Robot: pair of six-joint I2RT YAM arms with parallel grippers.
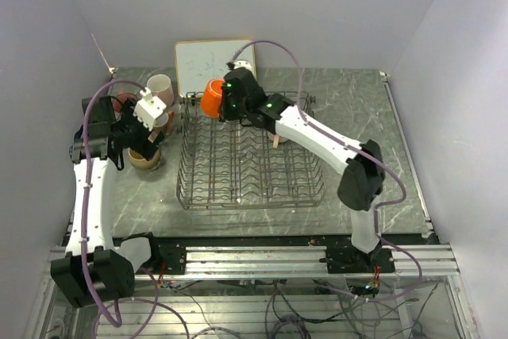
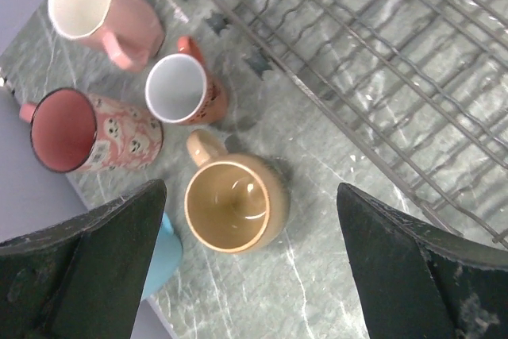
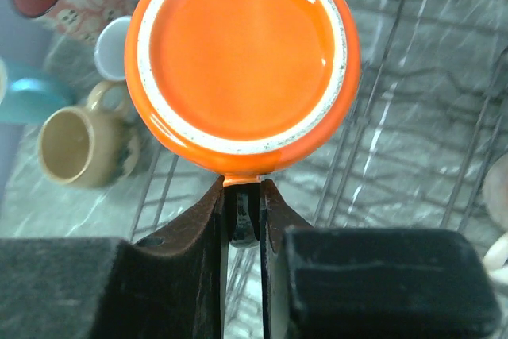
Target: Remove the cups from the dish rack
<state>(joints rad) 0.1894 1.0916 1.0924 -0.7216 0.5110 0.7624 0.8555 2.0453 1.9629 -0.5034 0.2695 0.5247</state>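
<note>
My right gripper (image 1: 225,105) (image 3: 242,188) is shut on the handle of the orange cup (image 1: 212,98) (image 3: 242,45). It holds the cup bottom-up over the far left corner of the dish rack (image 1: 238,196) (image 3: 397,140). Left of the rack, on the table, my left gripper (image 1: 146,147) (image 2: 250,190) hangs open above the tan cup (image 1: 145,159) (image 2: 234,204), touching nothing. Around that cup stand a pink cup (image 2: 95,9), a small salmon cup (image 2: 186,89), a patterned pink cup (image 2: 87,132) and a light blue cup (image 2: 163,256).
A wood-framed whiteboard (image 1: 213,61) leans at the back behind the rack's left end. A pale pinkish shape (image 3: 496,192) shows at the right edge of the right wrist view; I cannot tell what it is. The left wall runs close behind the cups.
</note>
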